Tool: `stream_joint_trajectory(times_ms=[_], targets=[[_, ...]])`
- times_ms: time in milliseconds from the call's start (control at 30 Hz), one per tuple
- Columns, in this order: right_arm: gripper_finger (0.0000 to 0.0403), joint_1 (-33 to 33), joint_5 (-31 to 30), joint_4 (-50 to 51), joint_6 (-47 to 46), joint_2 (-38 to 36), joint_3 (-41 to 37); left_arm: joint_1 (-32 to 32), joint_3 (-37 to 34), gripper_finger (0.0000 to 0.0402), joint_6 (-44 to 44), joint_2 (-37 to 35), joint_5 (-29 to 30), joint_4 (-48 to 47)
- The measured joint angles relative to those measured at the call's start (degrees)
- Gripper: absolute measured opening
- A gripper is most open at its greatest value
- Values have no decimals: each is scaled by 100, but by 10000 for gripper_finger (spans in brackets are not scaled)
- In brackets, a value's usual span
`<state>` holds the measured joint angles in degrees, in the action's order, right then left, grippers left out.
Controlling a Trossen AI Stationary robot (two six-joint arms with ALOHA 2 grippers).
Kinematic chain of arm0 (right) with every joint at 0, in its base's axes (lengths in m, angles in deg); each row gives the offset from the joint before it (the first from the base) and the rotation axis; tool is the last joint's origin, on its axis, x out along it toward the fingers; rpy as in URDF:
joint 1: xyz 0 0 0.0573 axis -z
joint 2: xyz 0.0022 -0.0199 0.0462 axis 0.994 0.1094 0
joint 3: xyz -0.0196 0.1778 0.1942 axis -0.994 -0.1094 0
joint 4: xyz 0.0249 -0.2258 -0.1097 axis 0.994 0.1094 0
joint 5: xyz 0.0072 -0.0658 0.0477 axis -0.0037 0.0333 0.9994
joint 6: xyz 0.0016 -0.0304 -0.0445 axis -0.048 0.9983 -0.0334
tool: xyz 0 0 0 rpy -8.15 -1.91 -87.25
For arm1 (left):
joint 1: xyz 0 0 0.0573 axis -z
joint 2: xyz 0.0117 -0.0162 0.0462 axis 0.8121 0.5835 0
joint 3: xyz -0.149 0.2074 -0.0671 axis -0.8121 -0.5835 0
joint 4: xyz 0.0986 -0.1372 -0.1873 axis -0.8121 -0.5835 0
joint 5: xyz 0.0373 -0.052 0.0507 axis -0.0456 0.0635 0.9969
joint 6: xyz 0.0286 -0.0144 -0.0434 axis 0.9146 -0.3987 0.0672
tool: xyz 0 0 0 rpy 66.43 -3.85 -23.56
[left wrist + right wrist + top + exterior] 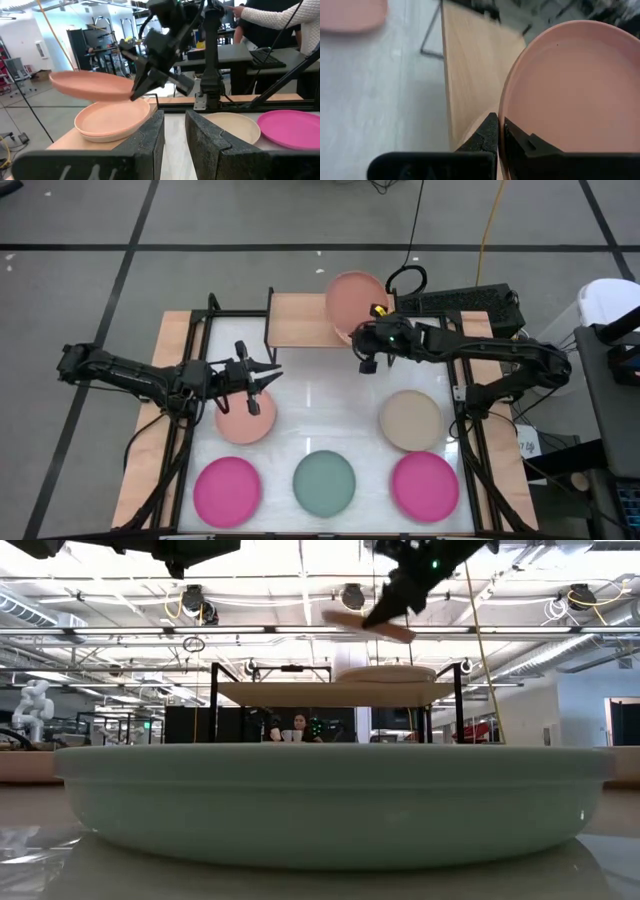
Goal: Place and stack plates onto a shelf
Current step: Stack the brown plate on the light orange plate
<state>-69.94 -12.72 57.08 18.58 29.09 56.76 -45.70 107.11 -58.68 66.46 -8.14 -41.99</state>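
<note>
My right gripper (364, 340) is shut on a terracotta-pink plate (354, 300) and holds it over the right end of the shelf (297, 320). In the left wrist view this plate (85, 84) hovers tilted above a pale peach plate (111, 119) that lies flat on the shelf board. My left gripper (264, 376) is open and holds nothing. It hangs above a pale pink plate (245, 420) on the table. A beige plate (411, 420), two magenta plates (227, 490) (425, 485) and a teal plate (324, 483) rest flat on the white table. My right gripper pinches the terracotta-pink plate at its rim (504, 125) on the side toward the table's near edge, one finger on the upper face and one underneath. The fingers come from the near right, slanting. The plate is lifted clear and tilted, above the plate on the shelf.
The left half of the shelf board (470, 65) is bare wood. Black frame rails (460, 395) run along both sides of the white table. The teal plate (330, 805) fills the low view's foreground. A person's sleeve (280, 20) shows beyond the table.
</note>
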Motion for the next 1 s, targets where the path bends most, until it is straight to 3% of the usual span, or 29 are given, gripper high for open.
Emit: stream_joint_trajectory(times_ms=[200, 1000], targets=[[1, 202, 309, 344, -443, 160, -16, 0, 0, 86, 55, 0, 7, 6], [15, 219, 290, 336, -811, 149, -293, 0, -2, 86, 223, 0, 8, -12]])
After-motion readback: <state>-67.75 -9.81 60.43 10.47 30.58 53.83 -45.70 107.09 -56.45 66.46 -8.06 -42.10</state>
